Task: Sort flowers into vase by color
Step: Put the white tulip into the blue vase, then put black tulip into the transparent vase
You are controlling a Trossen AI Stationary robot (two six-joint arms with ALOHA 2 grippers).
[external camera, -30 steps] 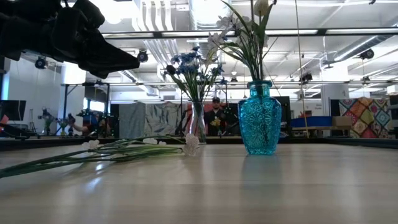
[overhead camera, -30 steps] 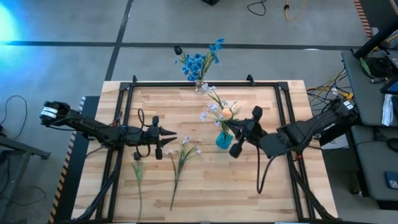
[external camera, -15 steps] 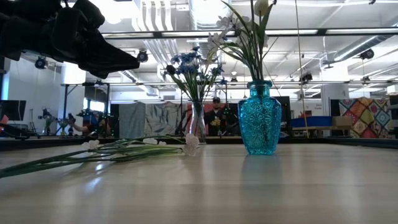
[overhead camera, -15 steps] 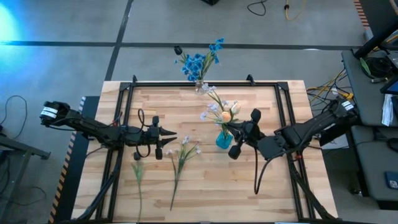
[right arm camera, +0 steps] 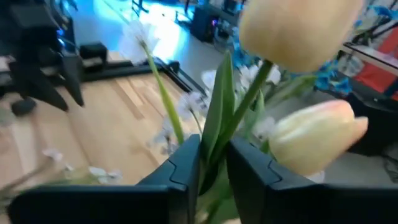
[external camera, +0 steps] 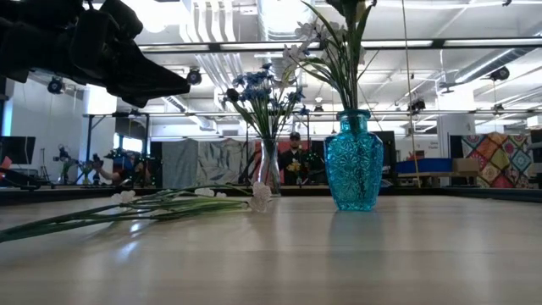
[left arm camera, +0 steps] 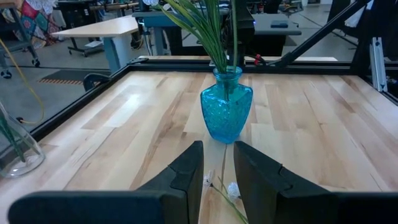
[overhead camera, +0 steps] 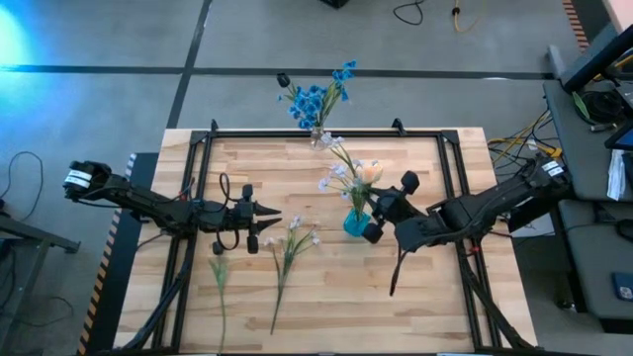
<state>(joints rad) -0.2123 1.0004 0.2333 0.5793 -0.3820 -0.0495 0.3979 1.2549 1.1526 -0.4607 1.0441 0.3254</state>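
Behind the desk (external camera: 339, 254), a workshop with ducts and bright lamps showed in the low view. One cream tulip (right arm camera: 298, 28) stood with its green stem (right arm camera: 239, 124) between the fingers (right arm camera: 180, 168) of the right hand (overhead camera: 378, 220), which sat just over the blue vase (overhead camera: 354, 223), slightly open around that stem. A second tulip bud (right arm camera: 317, 140) lay just beside the fingers. White-pink sprays already stood in the same vase. Judged: the stem seemed partly seated, so the hand should grip it again, lower it straight, let go only when the stem rests in the neck, then lift clear without dragging the neighbouring blooms. Two pale sprays (overhead camera: 289, 247) lay on the desk just below the left hand (overhead camera: 269, 217), which hovered with fingers slightly apart, holding nothing. Blue flowers (overhead camera: 315, 101) stood in a clear vase (external camera: 269, 176) well beyond both hands.
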